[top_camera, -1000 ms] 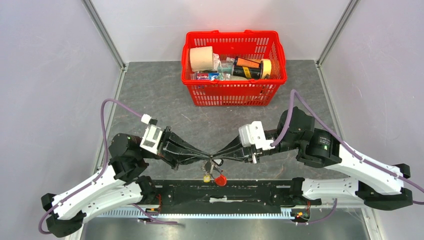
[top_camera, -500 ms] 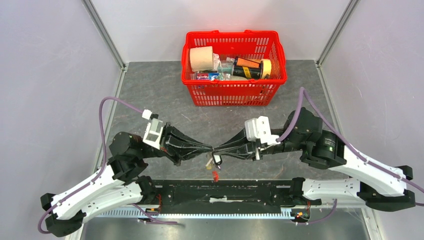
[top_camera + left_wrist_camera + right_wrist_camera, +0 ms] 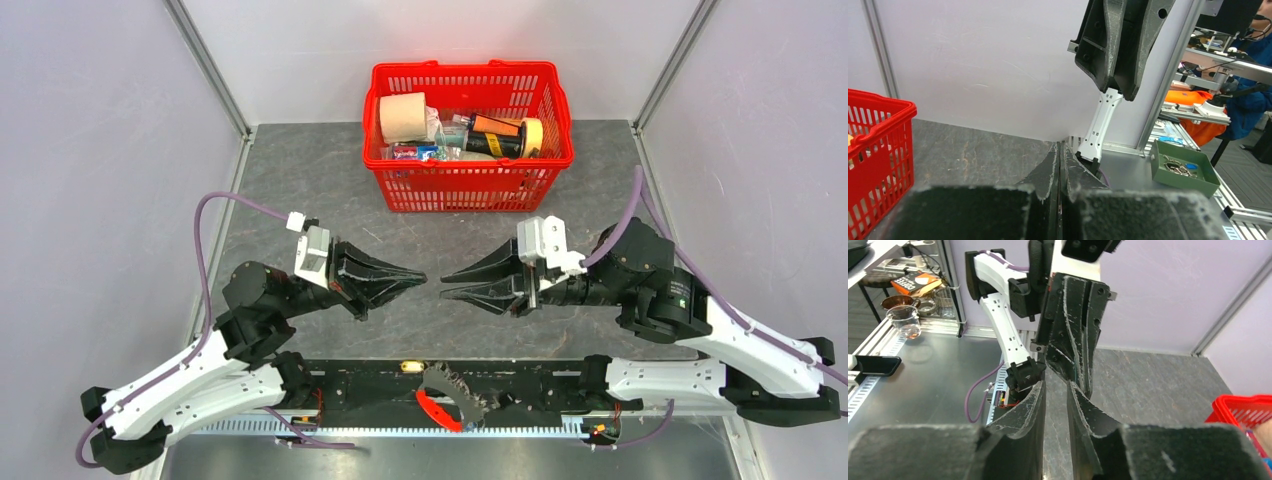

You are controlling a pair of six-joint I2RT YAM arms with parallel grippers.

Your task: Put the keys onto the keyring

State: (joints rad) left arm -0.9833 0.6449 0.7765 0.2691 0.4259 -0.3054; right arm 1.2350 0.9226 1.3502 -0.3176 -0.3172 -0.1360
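Keyring [image 3: 466, 392] lay on the black mounting plate [image 3: 540, 385] between the two arm bases, at the near edge of the bench [image 3: 300, 180]. Its red strap [image 3: 436, 408] was at the near side, with the silvery coiled cord arcing beside it. A small brass clasp [image 3: 410, 367] sat just to the left. The bundle was blurred in the top view. The keys could not be picked out separately, so whether they were on the ring could not be told. Neither gripper touched the bundle.

Left gripper [image 3: 420, 278] was held above the bench, well behind the keyring. The forearm was roughly level and pointed right toward the other arm. Jaws were pressed fully together with nothing between them, and the left wrist view [image 3: 1059, 165] confirmed this.

Right gripper [image 3: 445, 284] mirrored it, pointing left, with its tips near the left gripper's tips but apart from them. Jaws were parted a little and empty, and the gap was visible in the right wrist view [image 3: 1055, 387].

Both elbows were raised and bent outward.

Red basket [image 3: 465, 68] of assorted items stood at the far side of the bench, well apart from both grippers.
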